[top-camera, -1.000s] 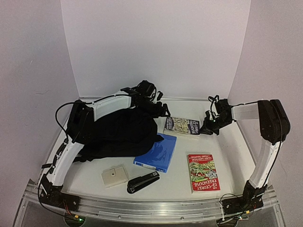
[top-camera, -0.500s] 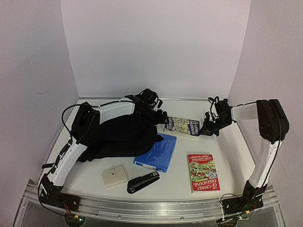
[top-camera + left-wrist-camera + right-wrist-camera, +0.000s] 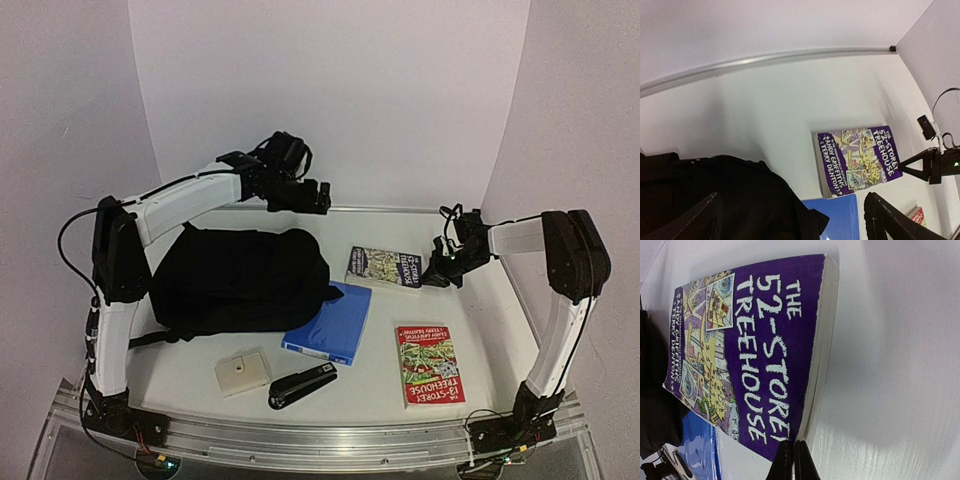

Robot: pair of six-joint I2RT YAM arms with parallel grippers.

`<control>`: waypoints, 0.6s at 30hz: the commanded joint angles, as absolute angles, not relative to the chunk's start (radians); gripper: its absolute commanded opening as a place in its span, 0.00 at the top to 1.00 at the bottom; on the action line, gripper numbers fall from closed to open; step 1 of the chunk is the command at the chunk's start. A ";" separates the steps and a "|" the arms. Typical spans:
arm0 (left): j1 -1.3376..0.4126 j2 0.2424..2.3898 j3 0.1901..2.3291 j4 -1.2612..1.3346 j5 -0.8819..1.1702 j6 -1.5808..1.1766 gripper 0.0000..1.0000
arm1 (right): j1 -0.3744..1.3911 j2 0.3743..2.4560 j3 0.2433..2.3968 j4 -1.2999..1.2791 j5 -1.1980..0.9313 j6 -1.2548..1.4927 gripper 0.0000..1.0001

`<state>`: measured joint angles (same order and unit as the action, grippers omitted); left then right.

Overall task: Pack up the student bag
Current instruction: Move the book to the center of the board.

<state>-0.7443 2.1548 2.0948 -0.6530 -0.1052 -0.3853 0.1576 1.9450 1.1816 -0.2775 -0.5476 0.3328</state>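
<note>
Black fabric covers the left half of your table (image 3: 480, 320): the bag (image 3: 235, 280) lies slumped there, its right edge over a corner of the blue folder (image 3: 330, 322), a strap trailing off its near left side. Your left end effector (image 3: 318, 196) hangs in the air above the bag's far edge, close to the back wall, fingers (image 3: 705, 220) spread wide with nothing between them. Your right end effector (image 3: 792, 447) is down at table level with its fingers pressed together, tips right at a corner of the purple book (image 3: 765, 340); you cannot tell whether they touch it. That book lies flat just beyond the folder. Nearer you sit a red book (image 3: 428, 362), a stapler (image 3: 302, 385) and a beige box (image 3: 241, 372), all apart from the bag.
</note>
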 commanded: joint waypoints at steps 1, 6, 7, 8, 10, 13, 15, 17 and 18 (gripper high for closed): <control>-0.750 2.128 2.141 -0.657 -0.175 -0.342 0.00 | 0.159 1.953 1.195 -0.276 -0.565 0.314 1.00; -0.772 2.248 2.219 -0.614 -0.002 -0.363 0.00 | 0.160 1.950 1.193 -0.276 -0.563 0.313 1.00; -0.782 2.278 2.244 -0.611 0.034 -0.365 0.00 | 0.160 1.950 1.192 -0.276 -0.561 0.312 1.00; -0.788 2.315 2.274 -0.609 0.062 -0.375 0.01 | 0.160 1.951 1.191 -0.276 -0.560 0.311 1.00; -0.798 2.380 2.324 -0.602 0.122 -0.398 0.03 | 0.159 1.953 1.191 -0.277 -0.559 0.310 1.00; -0.810 2.457 2.377 -0.593 0.168 -0.432 0.06 | 0.160 1.959 1.192 -0.276 -0.558 0.308 1.00; -0.813 2.496 2.397 -0.595 0.163 -0.453 0.08 | 0.160 1.963 1.192 -0.276 -0.559 0.308 1.00; -0.813 2.526 2.404 -0.597 0.139 -0.465 0.09 | 0.160 1.965 1.192 -0.276 -0.561 0.307 1.00; -0.813 2.537 2.404 -0.597 0.131 -0.470 0.09 | 0.159 1.966 1.191 -0.276 -0.562 0.306 1.00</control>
